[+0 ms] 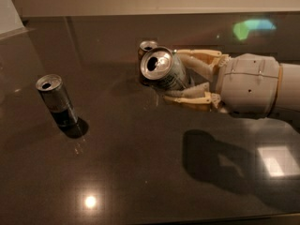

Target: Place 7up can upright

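Note:
The 7up can, white-silver with a silver top, is held on its side above the dark table, its open top facing left toward the camera. My gripper reaches in from the right and is shut on the can, one cream finger above it and one below. The can hangs clear of the table surface.
A brown-gold can stands upright just behind the held can. A slim silver-and-dark can stands upright at the left. The dark glossy table reflects a ceiling light at the front. The arm's shadow lies at the right front.

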Robot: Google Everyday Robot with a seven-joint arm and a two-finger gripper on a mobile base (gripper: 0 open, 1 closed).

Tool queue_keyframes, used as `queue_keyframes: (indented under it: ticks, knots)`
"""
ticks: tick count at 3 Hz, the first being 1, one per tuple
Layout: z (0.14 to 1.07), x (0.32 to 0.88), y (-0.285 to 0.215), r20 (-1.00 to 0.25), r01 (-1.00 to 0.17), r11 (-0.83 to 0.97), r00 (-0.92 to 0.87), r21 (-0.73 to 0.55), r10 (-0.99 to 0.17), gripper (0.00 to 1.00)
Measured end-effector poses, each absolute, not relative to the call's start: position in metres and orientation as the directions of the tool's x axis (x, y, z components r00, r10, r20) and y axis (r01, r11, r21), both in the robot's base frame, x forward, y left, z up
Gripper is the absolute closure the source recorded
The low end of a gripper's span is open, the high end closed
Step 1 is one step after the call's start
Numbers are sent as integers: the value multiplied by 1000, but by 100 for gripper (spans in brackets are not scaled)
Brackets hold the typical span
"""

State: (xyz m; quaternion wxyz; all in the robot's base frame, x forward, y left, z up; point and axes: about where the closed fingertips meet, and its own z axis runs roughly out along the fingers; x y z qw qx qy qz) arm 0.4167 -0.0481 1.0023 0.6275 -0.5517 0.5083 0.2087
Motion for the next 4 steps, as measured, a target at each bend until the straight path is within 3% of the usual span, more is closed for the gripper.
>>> queue_keyframes:
  ticks: [4]
  knots:
    - [996,379,-17,-981,-979,141,128,-149,-147,100]
